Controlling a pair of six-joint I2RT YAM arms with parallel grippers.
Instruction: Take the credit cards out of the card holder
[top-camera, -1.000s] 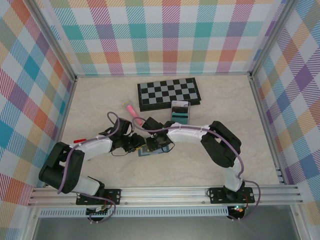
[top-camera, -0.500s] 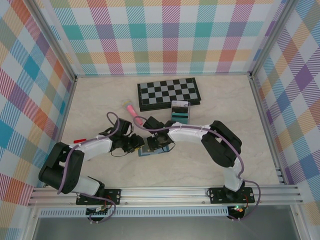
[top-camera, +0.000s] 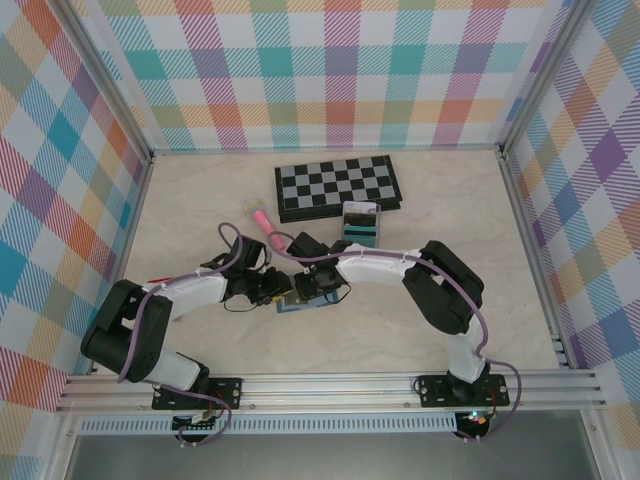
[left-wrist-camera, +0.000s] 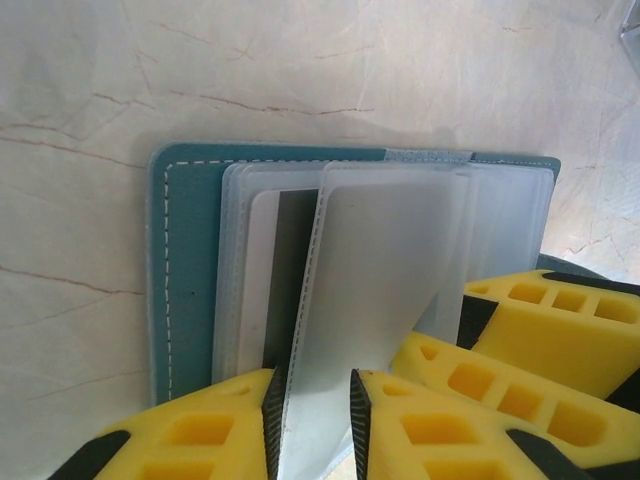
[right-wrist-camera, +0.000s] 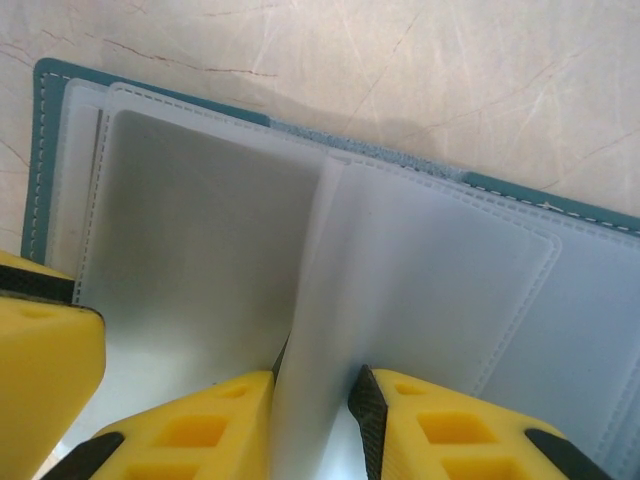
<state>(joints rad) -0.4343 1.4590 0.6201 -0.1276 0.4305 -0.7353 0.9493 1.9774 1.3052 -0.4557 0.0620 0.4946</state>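
Open and flat on the pale marbled table, near its middle: the card holder, teal cover down, frosted plastic leaves fanned up from the spine.

Seen from above, both arms bent inward, wrists meeting over the holder, one from the left, one from the right.

Left pincer: open around the edge of a frosted sleeve, a clear gap between the pads. Just right of it in the left wrist view, another yellow finger low over the holder's right half.

Right pincer: likewise open, fingers on either side of a raised sleeve leaf, the leaf standing upright between the two open pages. Impossible to tell whether the same leaf as the left one's. At the left edge of the right wrist view, a second yellow finger beside the stitched cover edge.

Tucked in a flat pocket left of the lifted sleeve: a white card with a dark stripe down its length.

Well apart from the holder, farther back, at the near edge of the chessboard: loose credit cards, a teal one with a dark stripe, something paler at the far end.

Left of those, lying slantwise on the table: a pink marker.
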